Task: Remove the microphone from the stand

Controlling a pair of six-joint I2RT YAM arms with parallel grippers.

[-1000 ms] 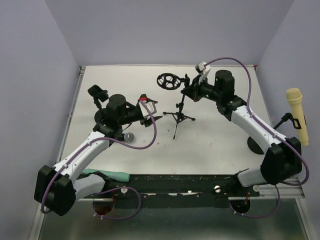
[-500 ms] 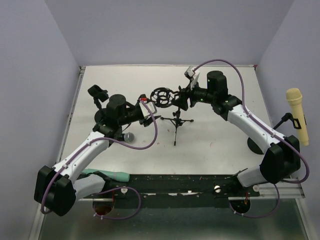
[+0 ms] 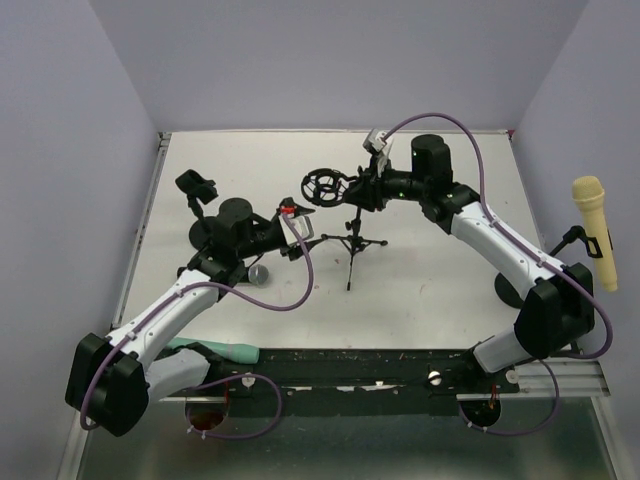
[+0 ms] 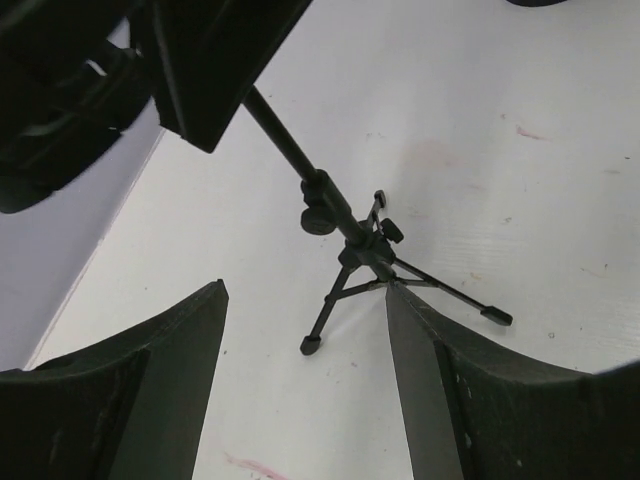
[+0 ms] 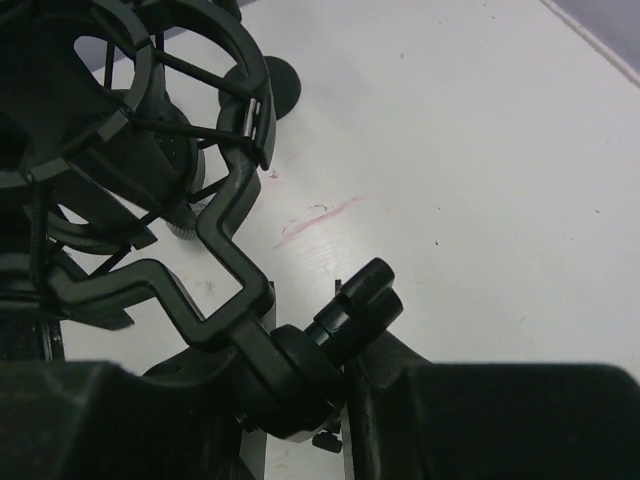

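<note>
Top external view shows the black tripod microphone stand (image 3: 352,243) dragged slightly left and nearer over the last second, its black ring-shaped shock mount (image 3: 322,184) swinging left with it. The right gripper (image 3: 365,190) is clenched on the stand's swivel joint beside that empty ring. The left gripper (image 3: 303,228) hangs released with nothing between its fingers, just left of the tripod. The dark microphone with a silver mesh head (image 3: 258,273) lies on the white table (image 3: 430,280) beneath the left arm, apart from the mount, so removal looks done.
</note>
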